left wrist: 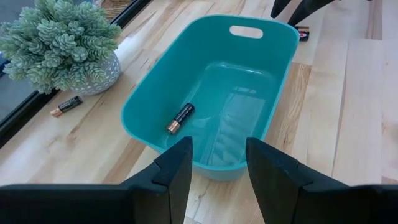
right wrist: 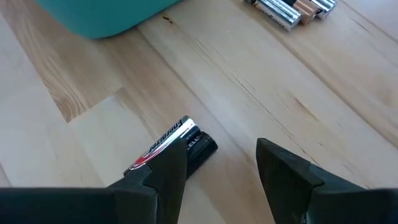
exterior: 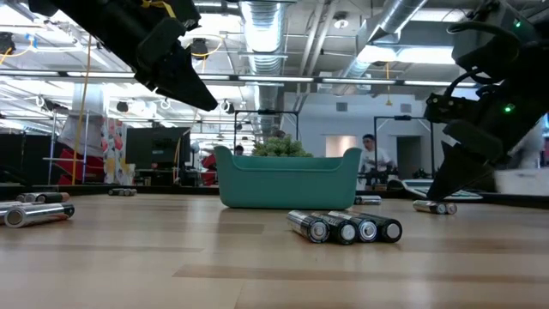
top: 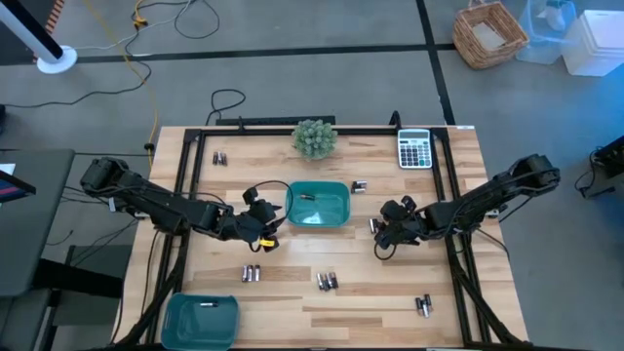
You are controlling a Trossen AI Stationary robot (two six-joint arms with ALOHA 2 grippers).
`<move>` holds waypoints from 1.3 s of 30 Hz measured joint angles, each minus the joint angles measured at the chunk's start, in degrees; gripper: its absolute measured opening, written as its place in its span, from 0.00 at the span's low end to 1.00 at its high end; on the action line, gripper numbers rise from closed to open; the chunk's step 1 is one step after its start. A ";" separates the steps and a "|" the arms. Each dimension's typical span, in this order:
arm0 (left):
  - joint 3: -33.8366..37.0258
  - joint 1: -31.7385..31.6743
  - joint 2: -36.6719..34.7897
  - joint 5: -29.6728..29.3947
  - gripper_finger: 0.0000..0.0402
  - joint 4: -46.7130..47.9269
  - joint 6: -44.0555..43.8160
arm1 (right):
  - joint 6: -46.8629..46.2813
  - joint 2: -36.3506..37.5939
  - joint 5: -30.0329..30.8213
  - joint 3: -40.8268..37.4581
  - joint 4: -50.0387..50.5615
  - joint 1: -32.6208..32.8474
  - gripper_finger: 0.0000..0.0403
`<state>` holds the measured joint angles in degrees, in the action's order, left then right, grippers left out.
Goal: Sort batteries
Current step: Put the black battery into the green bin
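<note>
Pickup step in hand: right gripper (right wrist: 221, 165) hangs low w/ jaws apart and empty beside a battery pair (right wrist: 171, 149) right of the teal tray (top: 318, 220), next needing a shift over one cell before closing, while left gripper (left wrist: 217, 158), parted and empty, hovers at the tray's left end, one battery (left wrist: 180, 118) inside.

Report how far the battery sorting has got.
Done: one battery lies in the middle teal tray, and one small item lies in the near-corner tray. In hand: nothing is held. The left gripper hovers open at the middle tray's rim; the right gripper is open low over a battery pair. Left: most batteries, in small groups across the table.
</note>
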<state>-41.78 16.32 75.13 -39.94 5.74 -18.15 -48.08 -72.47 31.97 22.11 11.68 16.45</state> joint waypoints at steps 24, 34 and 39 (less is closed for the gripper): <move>0.00 0.00 0.00 0.02 0.36 0.00 -0.02 | -4.04 -0.35 2.75 0.00 -0.38 3.10 0.52; -0.04 -0.01 0.00 0.02 0.36 0.29 -0.37 | -5.88 -5.61 3.28 0.07 -2.37 3.82 0.52; -0.04 0.00 0.00 0.02 0.36 0.39 -0.33 | -6.01 -5.64 3.28 0.07 -1.54 3.67 0.51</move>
<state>-41.82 16.32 75.13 -39.92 6.13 -18.48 -54.09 -78.11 35.24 22.17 10.14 20.12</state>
